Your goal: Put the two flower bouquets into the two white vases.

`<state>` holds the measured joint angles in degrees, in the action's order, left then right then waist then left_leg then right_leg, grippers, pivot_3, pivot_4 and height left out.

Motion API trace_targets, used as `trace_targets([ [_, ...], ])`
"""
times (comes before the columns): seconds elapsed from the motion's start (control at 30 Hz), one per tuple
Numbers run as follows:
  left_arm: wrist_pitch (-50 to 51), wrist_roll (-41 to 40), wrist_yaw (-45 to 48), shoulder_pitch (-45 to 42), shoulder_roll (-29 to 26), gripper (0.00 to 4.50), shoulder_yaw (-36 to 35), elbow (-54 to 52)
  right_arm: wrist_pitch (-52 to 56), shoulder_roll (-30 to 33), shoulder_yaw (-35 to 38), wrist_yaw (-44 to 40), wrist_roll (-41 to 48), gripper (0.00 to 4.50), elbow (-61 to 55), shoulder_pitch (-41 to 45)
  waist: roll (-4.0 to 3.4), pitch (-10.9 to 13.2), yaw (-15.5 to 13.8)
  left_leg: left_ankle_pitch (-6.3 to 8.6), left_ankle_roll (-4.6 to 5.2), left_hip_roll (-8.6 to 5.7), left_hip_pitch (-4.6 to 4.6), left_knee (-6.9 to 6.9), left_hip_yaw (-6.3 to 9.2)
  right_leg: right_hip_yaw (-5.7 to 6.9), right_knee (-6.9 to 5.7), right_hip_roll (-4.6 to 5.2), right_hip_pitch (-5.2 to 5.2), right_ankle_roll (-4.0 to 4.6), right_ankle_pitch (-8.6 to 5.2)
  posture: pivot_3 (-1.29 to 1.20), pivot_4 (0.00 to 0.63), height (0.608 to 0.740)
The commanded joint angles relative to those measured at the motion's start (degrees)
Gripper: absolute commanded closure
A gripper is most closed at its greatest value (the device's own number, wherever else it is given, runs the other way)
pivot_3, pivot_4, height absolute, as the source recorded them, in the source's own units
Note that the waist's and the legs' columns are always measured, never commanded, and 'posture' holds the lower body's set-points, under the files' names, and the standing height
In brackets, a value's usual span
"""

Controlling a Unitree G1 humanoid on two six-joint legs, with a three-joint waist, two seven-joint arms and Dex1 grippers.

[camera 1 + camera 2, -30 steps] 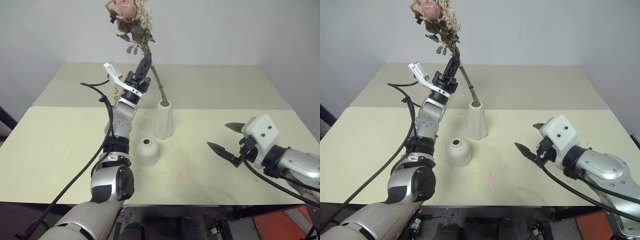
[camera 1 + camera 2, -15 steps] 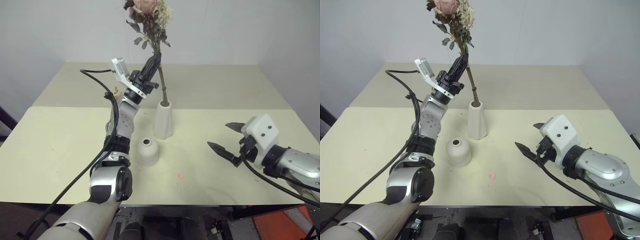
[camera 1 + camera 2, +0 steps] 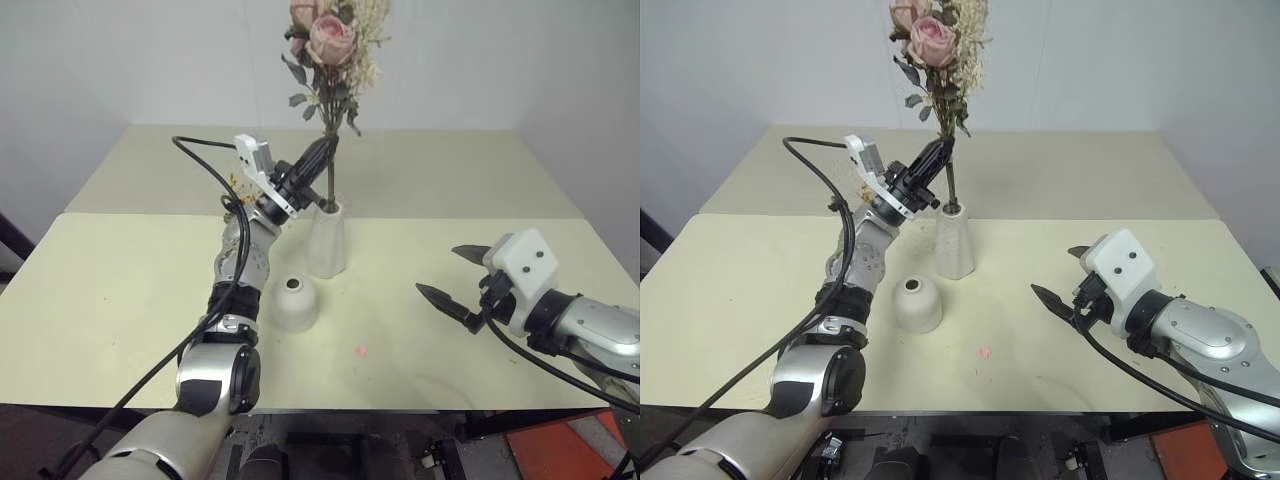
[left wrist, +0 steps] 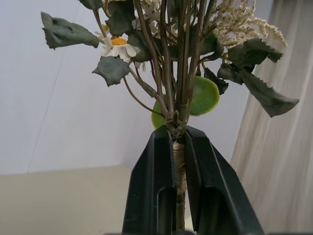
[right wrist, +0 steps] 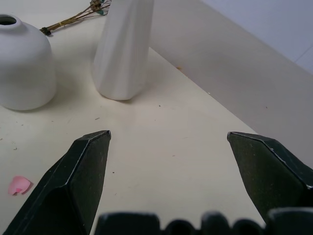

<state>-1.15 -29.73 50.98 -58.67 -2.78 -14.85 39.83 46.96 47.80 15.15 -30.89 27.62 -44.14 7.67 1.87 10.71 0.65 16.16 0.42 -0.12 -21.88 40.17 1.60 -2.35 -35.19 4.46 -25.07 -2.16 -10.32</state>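
**Inspector A:** State of the left gripper (image 3: 322,160)?

**Inspector B:** Clamped on the wrapped stems of the large bunch (image 3: 333,55). The left wrist view has both fingers (image 4: 154,191) pressed flat against the binding. The bunch stands nearly upright, its stem ends down in the mouth of the tall vase (image 3: 326,239).

**Inspector A:** And the relation that governs the next move?

**Inspector B:** The stems' long axis lines up closely with the tall vase, which sits directly below the grip. In my judgement a straight lowering or a plain release would seat the bunch; any sideways pull risks tipping that narrow vase.

**Inspector A:** Right gripper (image 3: 446,281)?

**Inspector B:** Jaws spread wide, holding nothing, hovering over the table (image 3: 120,290) well apart from both vases.

**Inspector A:** The remaining items?

**Inspector B:** The short vase (image 3: 292,303) stands empty just in front of the tall one. The thin sprig (image 5: 78,17) lies flat on the table beyond the short vase, nearer the left arm. I would assign the left arm to it.
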Motion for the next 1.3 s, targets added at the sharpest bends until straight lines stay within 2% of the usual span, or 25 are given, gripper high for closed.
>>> trace_targets([
  [0.03, -1.3, -0.5, 1.1, -0.1, -0.3, 4.44, 0.3, -2.2, -0.5, 0.5, 0.5, 0.2, -0.5, 0.0, -1.0, -0.1, 0.0, 0.0, 0.0, 0.0, 0.0, 0.0, 0.0, 0.0, 0.0, 0.0, 0.0, 0.0, 0.0, 0.0, 0.0, 0.0, 0.15, 0.74],
  [0.27, -2.2, 1.1, 4.0, 1.8, -1.1, 4.44, 2.3, -3.2, -0.6, 0.5, 0.6, 0.0, -0.8, 0.0, -0.9, -0.4, 0.0, 0.0, 0.0, 0.0, 0.0, 0.0, 0.0, 0.0, 0.0, 0.0, 0.0, 0.0, 0.0, 0.0, 0.0, 0.0, 0.15, 0.74],
  [0.57, -4.1, 2.2, 3.2, 3.9, -1.2, 4.44, 3.7, -3.9, -0.8, 0.4, 0.5, 0.0, -1.0, 0.0, -0.7, -0.6, 0.0, 0.0, 0.0, 0.0, 0.0, 0.0, 0.01, 0.0, 0.0, 0.0, 0.0, 0.0, 0.0, 0.0, 0.0, 0.0, 0.15, 0.74],
  [0.77, -1.9, 1.4, 5.4, 5.3, -2.0, 4.44, 4.6, -5.9, -0.9, 0.7, 0.5, -0.3, -0.9, 0.0, -0.5, -0.5, 0.0, 0.0, 0.0, 0.0, 0.0, 0.0, 0.01, 0.0, 0.0, 0.0, -0.01, 0.0, 0.0, 0.0, 0.0, 0.0, 0.15, 0.74],
  [0.83, -1.3, 0.7, 5.1, 5.9, -1.8, 3.72, 4.3, -7.1, -1.1, 0.8, 0.5, -0.5, -1.0, 0.0, -0.3, -0.5, 0.0, 0.0, 0.0, 0.0, 0.0, 0.0, 0.0, 0.0, 0.0, 0.0, 0.0, 0.0, 0.0, 0.0, 0.0, 0.0, 0.15, 0.74],
  [0.87, -1.0, 0.5, 4.9, 6.1, -1.7, 3.55, 4.2, -7.5, -1.1, 0.8, 0.5, -0.5, -1.0, 0.0, -0.2, -0.4, 0.0, 0.0, 0.0, 0.0, 0.0, 0.0, 0.0, 0.0, 0.0, 0.0, 0.0, 0.0, 0.0, 0.0, 0.0, 0.0, 0.15, 0.74],
  [0.93, -1.4, 0.8, 5.0, 6.3, -1.9, 2.93, 4.4, -8.0, -1.2, 0.8, 0.3, -0.6, -1.1, 0.0, 0.0, -0.2, 0.0, 0.0, -0.1, 0.0, 0.0, 0.0, 0.0, 0.0, 0.0, 0.0, 0.0, 0.0, 0.0, 0.0, 0.0, 0.0, 0.15, 0.74],
  [1.1, -0.4, 0.4, 1.7, 7.4, -2.0, 1.23, 3.5, -10.3, -1.4, 0.8, -0.6, -0.8, -1.3, 0.0, 0.6, 0.7, 0.0, 0.0, 0.0, 0.0, 0.0, 0.01, 0.02, 0.0, 0.0, -0.01, -0.01, 0.0, 0.0, 0.0, 0.0, 0.0, 0.15, 0.74],
  [1.2, 3.1, -2.5, 2.0, 10.1, -3.2, 0.27, 2.4, -14.1, -1.5, 0.7, -1.4, -0.7, -2.0, 0.0, 1.0, 1.0, -0.01, 0.0, 0.1, 0.0, 0.0, 0.01, 0.02, 0.0, 0.0, -0.01, -0.01, 0.0, 0.0, 0.0, 0.0, 0.0, 0.15, 0.74],
  [1.23, 4.4, -2.9, 2.4, 11.3, -4.0, 0.03, 2.6, -15.7, -1.5, 0.6, -1.6, -0.8, -2.2, 0.0, 1.1, 1.1, -0.01, 0.0, 0.2, 0.01, 0.01, 0.02, 0.04, -0.01, 0.0, -0.02, -0.02, 0.0, 0.0, 0.0, 0.0, 0.0, 0.15, 0.74],
  [1.3, 7.5, -3.6, 3.2, 13.3, -5.7, 0.03, 3.3, -18.4, -1.6, 0.5, -1.7, -0.9, -2.2, 0.0, 1.4, 1.3, -0.02, 0.0, 0.2, 0.01, 0.01, 0.03, 0.07, -0.01, 0.0, -0.03, -0.04, -0.01, 0.0, 0.0, 0.0, 0.0, 0.15, 0.74],
])
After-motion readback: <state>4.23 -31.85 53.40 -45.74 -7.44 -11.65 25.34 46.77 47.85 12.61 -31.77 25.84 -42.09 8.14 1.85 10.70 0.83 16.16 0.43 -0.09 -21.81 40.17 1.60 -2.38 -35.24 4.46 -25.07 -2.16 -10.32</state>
